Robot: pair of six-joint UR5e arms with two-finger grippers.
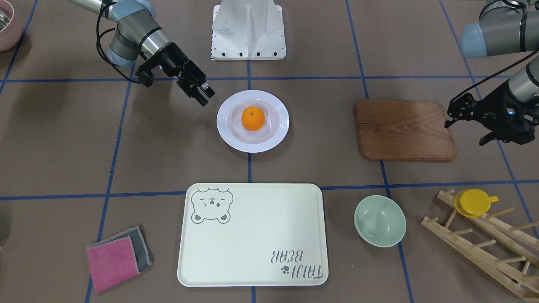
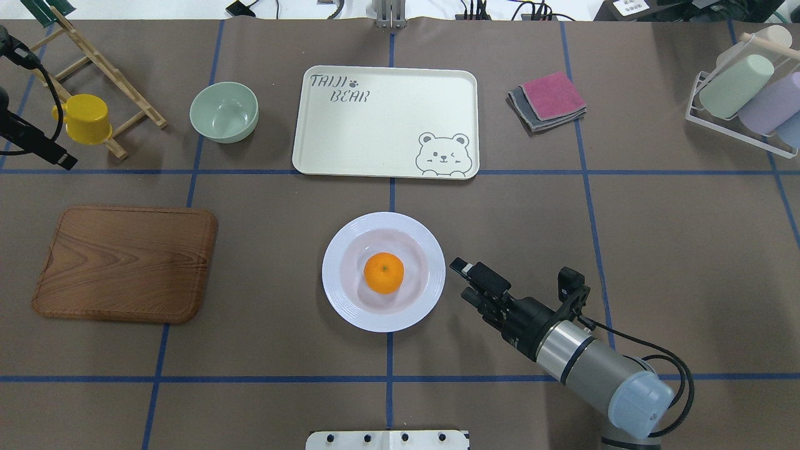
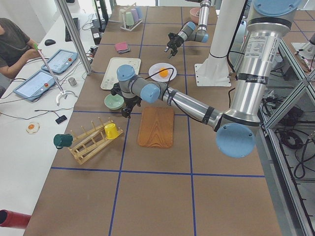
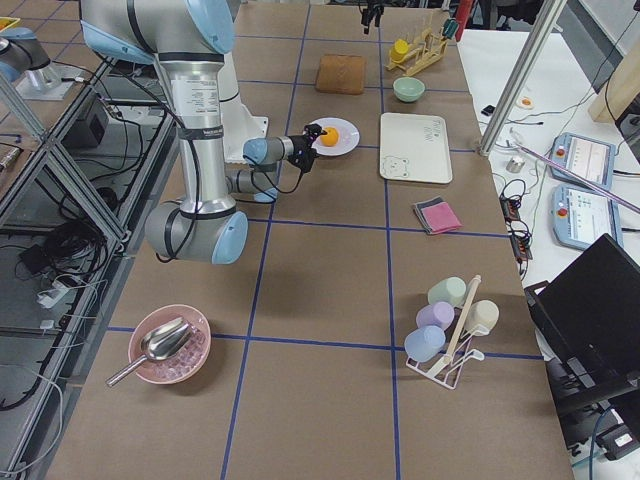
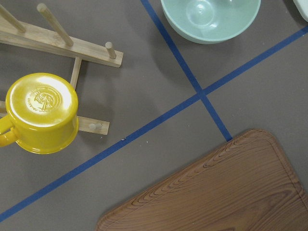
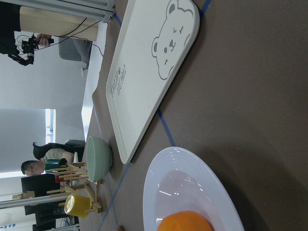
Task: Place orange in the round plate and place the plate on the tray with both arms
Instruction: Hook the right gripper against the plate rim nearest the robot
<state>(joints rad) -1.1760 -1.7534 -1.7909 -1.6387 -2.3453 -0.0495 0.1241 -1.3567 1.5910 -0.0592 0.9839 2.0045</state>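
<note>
just beside right pincer | round plate holding orange | pincer released, empty

Orange in round plate (tray apart)

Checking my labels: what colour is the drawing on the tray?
Grey, a bear face on the pale cream tray, clearest in the overhead exterior view.
</note>
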